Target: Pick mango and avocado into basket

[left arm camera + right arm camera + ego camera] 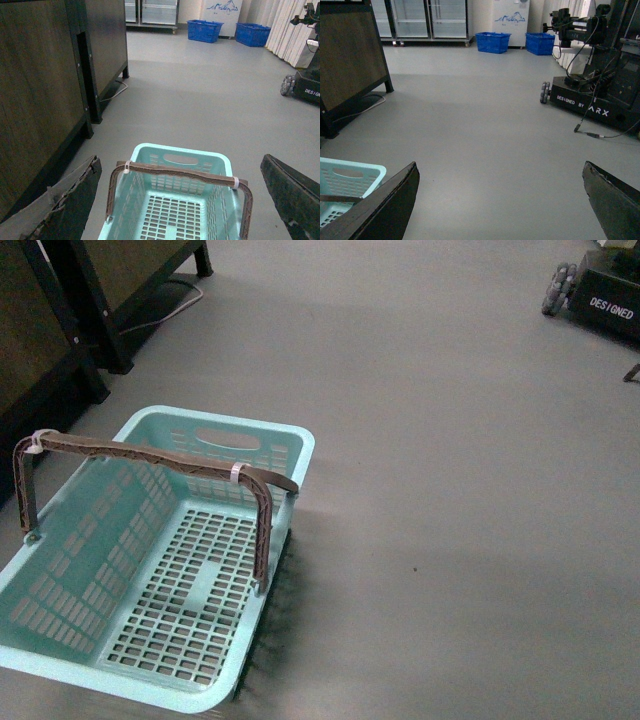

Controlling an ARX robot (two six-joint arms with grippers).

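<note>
Grey floor (450, 490) fills most of the front view and runs open from 12 to 5 o'clock. Dark cabinet (40, 330) at 10-11 o'clock, legs on the floor, its near edge just beside the basket's handle end. Basket (100, 675) sits at 7-8 o'clock, upright on the floor, near rim cut by the frame edge, bare lattice bottom showing. Another robot base (610, 300) at 2 o'clock, well apart. Blue crates (493, 42) far back by the wall. Brown handles (150, 452) stand up together across the basket, tied with two white zip ties (236, 472). Left gripper (180, 165): fingers spread wide, holding nothing, basket below and ahead, centred between them. Right gripper (501, 170): fingers spread wide, holding nothing, over open floor; only a basket corner shows beside one finger.
</note>
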